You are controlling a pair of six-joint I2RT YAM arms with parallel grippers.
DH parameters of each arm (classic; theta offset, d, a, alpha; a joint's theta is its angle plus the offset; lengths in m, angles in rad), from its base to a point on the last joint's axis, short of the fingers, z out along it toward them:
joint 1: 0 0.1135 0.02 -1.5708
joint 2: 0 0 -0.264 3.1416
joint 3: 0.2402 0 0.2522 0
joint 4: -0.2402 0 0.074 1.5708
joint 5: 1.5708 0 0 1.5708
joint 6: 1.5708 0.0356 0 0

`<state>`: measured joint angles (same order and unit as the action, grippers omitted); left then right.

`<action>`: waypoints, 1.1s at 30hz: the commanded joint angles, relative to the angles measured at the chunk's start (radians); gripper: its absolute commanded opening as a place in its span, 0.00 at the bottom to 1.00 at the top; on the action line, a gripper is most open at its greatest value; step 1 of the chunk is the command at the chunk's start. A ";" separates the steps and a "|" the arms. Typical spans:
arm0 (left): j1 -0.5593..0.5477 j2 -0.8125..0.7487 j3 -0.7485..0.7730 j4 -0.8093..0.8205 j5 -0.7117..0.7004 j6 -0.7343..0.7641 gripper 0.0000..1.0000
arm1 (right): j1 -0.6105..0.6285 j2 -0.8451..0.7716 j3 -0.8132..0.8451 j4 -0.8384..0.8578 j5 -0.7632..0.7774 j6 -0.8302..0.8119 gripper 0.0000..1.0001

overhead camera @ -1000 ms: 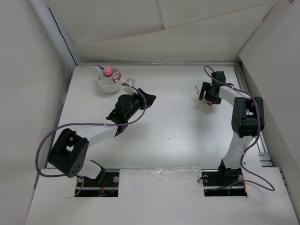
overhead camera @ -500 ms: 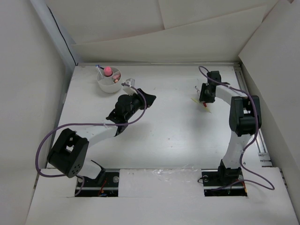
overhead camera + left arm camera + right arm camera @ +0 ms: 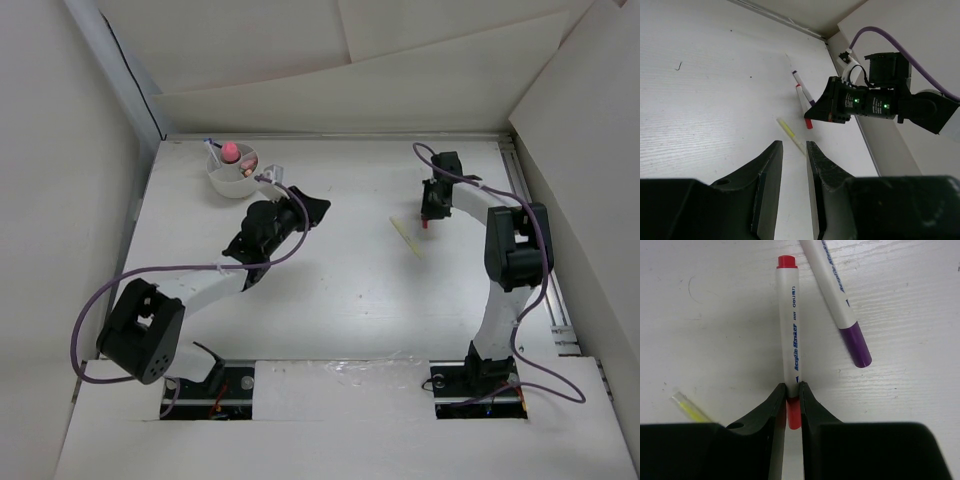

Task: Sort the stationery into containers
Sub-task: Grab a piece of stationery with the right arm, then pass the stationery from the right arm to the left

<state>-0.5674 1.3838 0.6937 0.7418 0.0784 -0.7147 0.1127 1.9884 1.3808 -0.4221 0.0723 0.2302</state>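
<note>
A white marker with red ends [image 3: 791, 335] lies on the table, and my right gripper [image 3: 792, 399] is shut on its near red cap. A purple-capped marker [image 3: 838, 300] lies just right of it, untouched. A thin yellow pen [image 3: 689, 410] lies to the left; in the top view this yellow pen [image 3: 407, 237] lies left of my right gripper [image 3: 428, 215]. The round white divided cup [image 3: 222, 182] stands at the far left with a pink-capped tube [image 3: 230, 151] upright in it. My left gripper [image 3: 794, 150] hovers near the cup, open a little, holding nothing.
A raised rail [image 3: 533, 225] borders the table on the right, close to the right arm. White walls [image 3: 350, 100] enclose the back and sides. The left arm [image 3: 265, 232] stretches diagonally just below the cup.
My right gripper has closed from wide open onto the red marker's cap and shifted slightly left. The yellow pen now lies further left. The left arm has barely moved.
</note>
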 commanded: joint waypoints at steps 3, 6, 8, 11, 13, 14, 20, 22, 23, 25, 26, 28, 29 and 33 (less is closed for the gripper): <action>0.021 -0.057 0.001 -0.008 -0.014 0.000 0.23 | 0.022 -0.034 0.040 0.008 0.009 -0.026 0.00; 0.021 -0.057 0.036 -0.082 -0.045 0.024 0.24 | 0.059 -0.103 0.021 0.032 -0.029 -0.026 0.00; 0.021 -0.057 0.073 -0.131 -0.058 0.034 0.25 | 0.077 -0.150 -0.006 0.052 -0.051 -0.026 0.00; 0.021 -0.046 0.118 -0.169 -0.068 0.034 0.26 | 0.120 -0.247 -0.040 0.089 -0.093 -0.026 0.00; 0.021 -0.029 0.151 -0.217 -0.068 0.034 0.30 | 0.146 -0.313 -0.077 0.126 -0.135 -0.026 0.00; 0.030 -0.010 0.173 -0.238 -0.068 0.034 0.30 | 0.174 -0.333 -0.091 0.141 -0.178 -0.026 0.00; 0.041 0.064 0.279 -0.314 -0.002 0.025 0.36 | 0.268 -0.431 -0.170 0.261 -0.354 -0.017 0.00; 0.041 0.087 0.290 -0.314 0.049 0.009 0.37 | 0.297 -0.431 -0.170 0.273 -0.397 -0.017 0.00; 0.041 0.087 0.290 -0.314 0.063 0.009 0.38 | 0.297 -0.431 -0.180 0.285 -0.413 -0.017 0.00; 0.041 0.096 0.280 -0.285 0.109 -0.021 0.40 | 0.330 -0.431 -0.180 0.295 -0.436 -0.017 0.00; 0.041 0.096 0.268 -0.276 0.118 -0.022 0.41 | 0.340 -0.431 -0.190 0.295 -0.436 -0.017 0.00; 0.041 0.083 0.259 -0.263 0.118 -0.032 0.43 | 0.353 -0.431 -0.190 0.307 -0.466 -0.017 0.00; 0.041 0.083 0.248 -0.263 0.118 -0.043 0.43 | 0.354 -0.431 -0.190 0.307 -0.488 -0.029 0.00; 0.041 0.083 0.279 -0.301 0.118 -0.034 0.44 | 0.390 -0.431 -0.199 0.329 -0.543 -0.029 0.00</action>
<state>-0.5282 1.4948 0.9455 0.4404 0.1699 -0.7422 0.4713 1.5650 1.1851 -0.1761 -0.3920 0.2131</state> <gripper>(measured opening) 0.441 0.185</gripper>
